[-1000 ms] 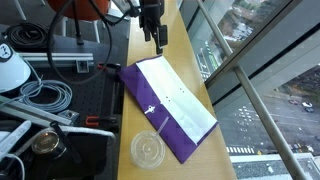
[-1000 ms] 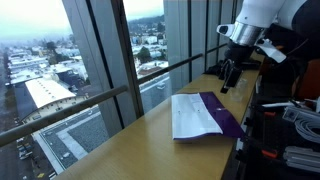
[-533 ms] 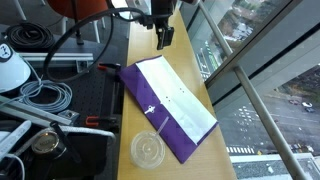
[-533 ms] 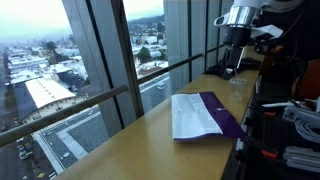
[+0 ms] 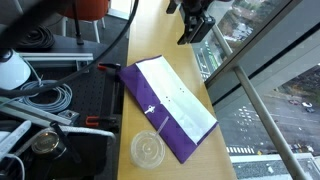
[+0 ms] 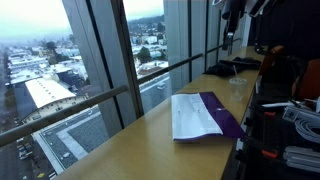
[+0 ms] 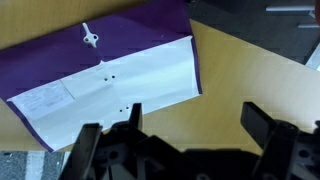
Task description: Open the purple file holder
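Purple file holder point(image 5: 165, 105) lies flat on the wooden bench point(image 5: 150, 45), set diagonally about mid-bench. Its white sheet faces up on the right, window side, and a purple strip shows along the left. The string tie point(image 5: 150, 108) sits on the purple part, close to the white edge. A clear round lid point(image 5: 148, 150) with a straw is at the near end, just beside the holder's left edge. I've got the pincer point(image 5: 186, 38) hanging in the air at the far right, over the window edge of the bench and well apart from the holder. In the wrist view the pincer point(image 7: 180, 150) has its fingers spread wide, with nothing held and only bare bench between them. The holder point(image 7: 110, 70) fills the upper left of that view, with the tie point(image 7: 90, 38) visible on the purple. In an exterior view the holder point(image 6: 205, 115) sits toward the bench's right edge. Loose cables point(image 5: 40, 95) lie on the dark surface left of the bench.
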Tool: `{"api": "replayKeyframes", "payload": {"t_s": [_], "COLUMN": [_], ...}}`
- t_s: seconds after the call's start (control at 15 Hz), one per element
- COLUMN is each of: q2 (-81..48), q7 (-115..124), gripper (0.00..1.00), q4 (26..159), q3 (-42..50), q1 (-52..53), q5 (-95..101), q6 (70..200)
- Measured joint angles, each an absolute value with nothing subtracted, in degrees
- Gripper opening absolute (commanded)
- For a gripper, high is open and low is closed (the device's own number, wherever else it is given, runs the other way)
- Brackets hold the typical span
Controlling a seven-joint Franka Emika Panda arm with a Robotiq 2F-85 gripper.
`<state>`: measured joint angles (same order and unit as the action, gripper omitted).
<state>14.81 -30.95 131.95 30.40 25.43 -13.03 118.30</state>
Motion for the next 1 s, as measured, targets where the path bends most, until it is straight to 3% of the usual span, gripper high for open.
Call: {"api": "replayKeyframes", "payload": {"t_s": [0.33, 1.0], "q2": [6.42, 3.97], "q7": [-35.30, -35.52], "gripper": [1.00, 1.00], "q4": [124.89, 122.94], "q3": [20.41, 19.20], "q1": [12.94, 11.93], "q5": [-15.09, -15.13], "q6": [118.18, 118.18]}}
